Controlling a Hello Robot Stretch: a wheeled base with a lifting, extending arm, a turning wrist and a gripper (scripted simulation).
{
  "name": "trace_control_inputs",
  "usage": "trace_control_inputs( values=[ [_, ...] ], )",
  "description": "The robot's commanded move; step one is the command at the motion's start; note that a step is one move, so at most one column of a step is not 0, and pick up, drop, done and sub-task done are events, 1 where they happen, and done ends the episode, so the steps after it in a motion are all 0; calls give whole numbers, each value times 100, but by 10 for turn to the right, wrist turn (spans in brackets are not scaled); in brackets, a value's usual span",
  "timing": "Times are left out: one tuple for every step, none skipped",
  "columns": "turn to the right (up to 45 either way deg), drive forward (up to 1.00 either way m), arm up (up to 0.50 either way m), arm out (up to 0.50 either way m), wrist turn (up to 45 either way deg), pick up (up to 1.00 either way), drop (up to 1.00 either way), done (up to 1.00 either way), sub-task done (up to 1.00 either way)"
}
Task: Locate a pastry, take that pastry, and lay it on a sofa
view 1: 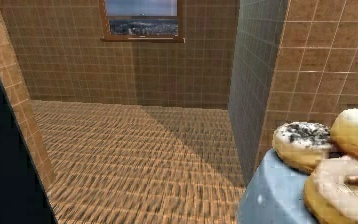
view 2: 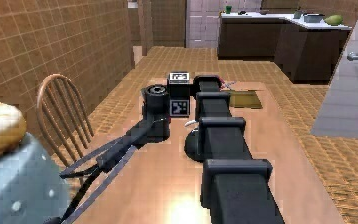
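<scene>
Three ring-shaped pastries sit on a pale blue stand [view 1: 270, 196] at the forward view's lower right: one with dark sprinkles [view 1: 303, 143], a plain glazed one [view 1: 353, 131] and another glazed one [view 1: 338, 190]. In the arm side view a glazed pastry [view 2: 1, 128] rests on the same pale blue stand [view 2: 22, 186] at the lower left. The dark arm [view 2: 227, 150] reaches out over a wooden table [view 2: 287, 140]. The gripper [view 2: 77, 172] slants its thin fingers down toward the blue stand. I cannot tell whether it holds anything.
A round-backed wooden chair [view 2: 62, 108] stands beside the table's left. A flat brown mat [view 2: 245, 98] lies at the table's far end. Dark kitchen counters [view 2: 287, 45] line the back right. The forward view has wood floor [view 1: 137, 150], tiled walls and a framed window [view 1: 141, 18].
</scene>
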Motion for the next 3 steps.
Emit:
trace_control_inputs(
  values=[
    [0, 0, 0, 0, -120, 0, 0, 0, 0],
    [0, 0, 0, -20, 0, 0, 0, 0, 0],
    [30, 0, 0, 0, 0, 0, 0, 0, 0]
  ],
)
